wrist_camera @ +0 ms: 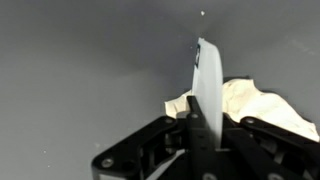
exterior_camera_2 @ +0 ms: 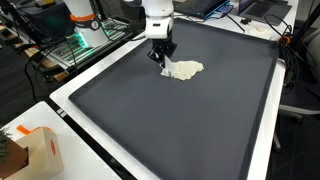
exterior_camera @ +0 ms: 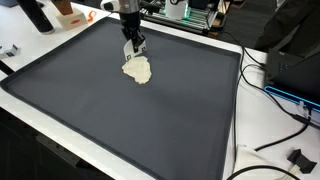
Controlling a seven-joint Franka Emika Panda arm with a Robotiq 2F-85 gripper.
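Note:
A cream-coloured piece of dough lies crumpled on a dark grey mat, seen in both exterior views (exterior_camera: 137, 71) (exterior_camera_2: 184, 70). My gripper (exterior_camera: 133, 52) (exterior_camera_2: 160, 57) is right at the dough's edge, pointing down at it. In the wrist view the jaws (wrist_camera: 203, 118) are shut on a scraper, which stands up as a thin white strip between the fingers. The dough lies bunched on the mat beside the jaws.
The dark mat (exterior_camera: 150, 120) (exterior_camera_2: 180, 130) covers most of a white table. A cardboard box (exterior_camera_2: 35, 150) sits at one table corner. Cables (exterior_camera: 285, 110) and equipment lie along the table edges.

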